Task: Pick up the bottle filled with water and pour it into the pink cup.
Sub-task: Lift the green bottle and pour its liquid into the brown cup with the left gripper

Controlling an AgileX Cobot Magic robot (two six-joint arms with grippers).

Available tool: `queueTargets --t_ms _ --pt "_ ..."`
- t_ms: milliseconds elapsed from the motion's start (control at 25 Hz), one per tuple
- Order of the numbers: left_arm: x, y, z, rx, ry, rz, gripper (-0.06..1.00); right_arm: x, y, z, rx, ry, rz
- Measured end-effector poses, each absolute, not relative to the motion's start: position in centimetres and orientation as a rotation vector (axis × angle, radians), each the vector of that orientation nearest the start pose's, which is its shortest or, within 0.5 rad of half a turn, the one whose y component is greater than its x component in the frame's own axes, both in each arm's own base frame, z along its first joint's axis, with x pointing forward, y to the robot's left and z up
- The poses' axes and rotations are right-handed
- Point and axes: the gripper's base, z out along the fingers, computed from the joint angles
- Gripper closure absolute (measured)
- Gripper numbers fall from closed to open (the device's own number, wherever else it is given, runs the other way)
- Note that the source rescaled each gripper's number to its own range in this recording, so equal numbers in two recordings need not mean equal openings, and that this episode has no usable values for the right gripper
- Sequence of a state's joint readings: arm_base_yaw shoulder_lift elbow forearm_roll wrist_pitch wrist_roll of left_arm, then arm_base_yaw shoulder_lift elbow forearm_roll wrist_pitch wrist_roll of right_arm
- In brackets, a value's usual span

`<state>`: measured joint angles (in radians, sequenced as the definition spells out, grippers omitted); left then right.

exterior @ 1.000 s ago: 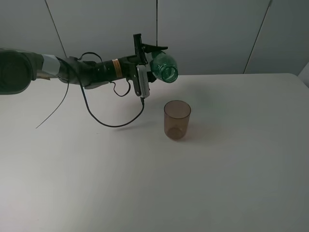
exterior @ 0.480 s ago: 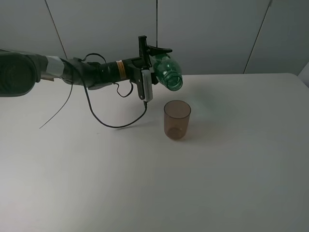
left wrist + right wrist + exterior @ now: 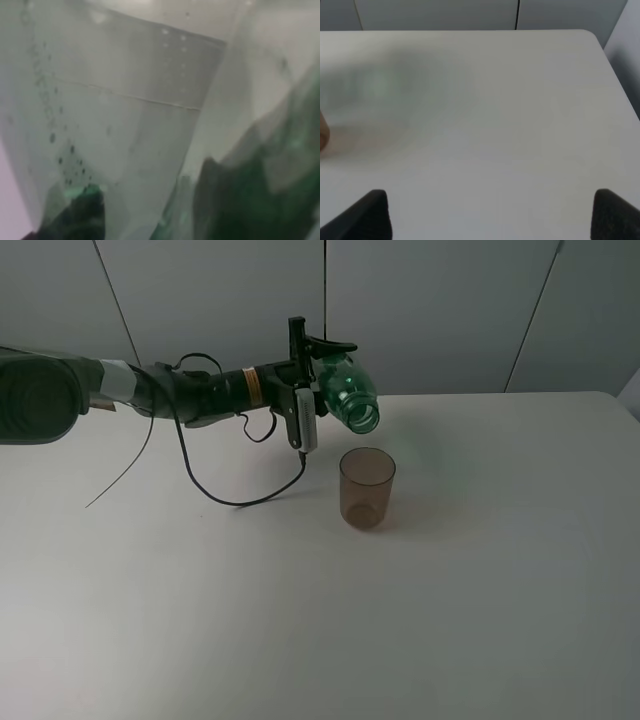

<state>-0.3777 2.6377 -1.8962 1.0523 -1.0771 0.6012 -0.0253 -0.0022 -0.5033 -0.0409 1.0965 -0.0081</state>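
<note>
Green see-through plastic fills your left wrist view. That is the bottle [image 3: 150, 125], pressed right up to the camera, because your left gripper [image 3: 318, 368] has its fingers clamped tight on the bottle's fat body. From high up you can see why you hold it there. The bottle [image 3: 347, 392] is up in the air and tipped over, with its open mouth pointing down toward the pink cup [image 3: 366, 487]. Holding the body, not the neck, leaves the mouth free for the water to come out.

The pink cup stands upright on the white table [image 3: 480, 600]. The bottle's mouth looks to be above the cup and a little behind its rim, not touching it. No water can be seen falling, so I think the pour is only starting. You will likely need to tip more and bring the mouth further over the cup, or water may land on the table.

Your right gripper [image 3: 492, 215] has its fingers spread wide with only bare table between them. It holds nothing and sits out of the way. A black cable [image 3: 235, 500] hangs from the left arm near the cup, not touching it.
</note>
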Motion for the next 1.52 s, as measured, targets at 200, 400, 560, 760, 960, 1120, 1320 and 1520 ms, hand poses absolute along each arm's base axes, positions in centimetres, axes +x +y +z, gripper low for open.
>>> queueTargets --t_ms 200,400,560,760,960,1120,1320,1520 --pt "47.33 -26.26 9.56 1.471 0.361 0.128 0.94 -0.73 -0.31 27.54 0.021 2.074 -0.070" --pt "47.46 -26.29 9.77 1.475 0.334 0.161 0.94 -0.73 -0.31 27.54 0.021 2.074 -0.070" --pt "47.47 -26.29 9.76 1.479 0.323 0.176 0.94 -0.73 -0.31 27.54 0.021 2.074 -0.070" --pt "47.51 -26.28 9.71 1.492 0.290 0.219 0.94 -0.73 -0.31 27.54 0.021 2.074 -0.070" --pt "47.58 -26.26 9.63 1.510 0.254 0.272 0.94 -0.73 -0.31 27.54 0.021 2.074 -0.070" --pt "47.60 -26.25 9.62 1.514 0.244 0.286 0.94 -0.73 -0.31 27.54 0.021 2.074 -0.070" --pt "47.60 -26.25 9.62 1.514 0.243 0.287 0.94 -0.73 -0.31 27.54 0.021 2.074 -0.070" --pt "47.60 -26.25 9.62 1.515 0.242 0.288 0.94 -0.73 -0.31 27.54 0.021 2.074 -0.070"
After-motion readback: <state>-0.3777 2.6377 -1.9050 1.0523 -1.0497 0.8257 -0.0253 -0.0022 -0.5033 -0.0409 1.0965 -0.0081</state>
